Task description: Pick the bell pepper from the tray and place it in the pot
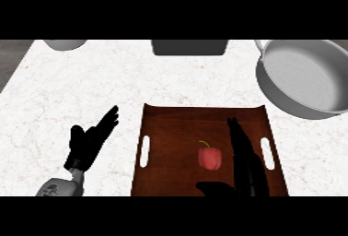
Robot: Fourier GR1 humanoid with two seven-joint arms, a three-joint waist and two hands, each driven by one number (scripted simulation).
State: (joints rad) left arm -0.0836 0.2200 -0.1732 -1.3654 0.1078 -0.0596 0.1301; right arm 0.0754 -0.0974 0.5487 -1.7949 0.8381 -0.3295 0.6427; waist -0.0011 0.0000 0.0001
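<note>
A red bell pepper (210, 157) with a green stem lies on the dark brown tray (176, 124), a little right of its middle. My right hand (246, 161) hovers over the tray just right of the pepper, fingers straight and pointing away, thumb low toward the pepper; it is open and holds nothing. The grey pot (307, 76) stands at the far right of the counter, beyond the tray's right corner. My left hand (92, 140) rests open on the counter left of the tray, fingers up.
A dark grey rectangular object (188, 47) sits at the counter's far edge in the middle. Part of a pale round vessel (65, 44) shows at the far left. White marble counter (81, 83) lies between tray and far edge.
</note>
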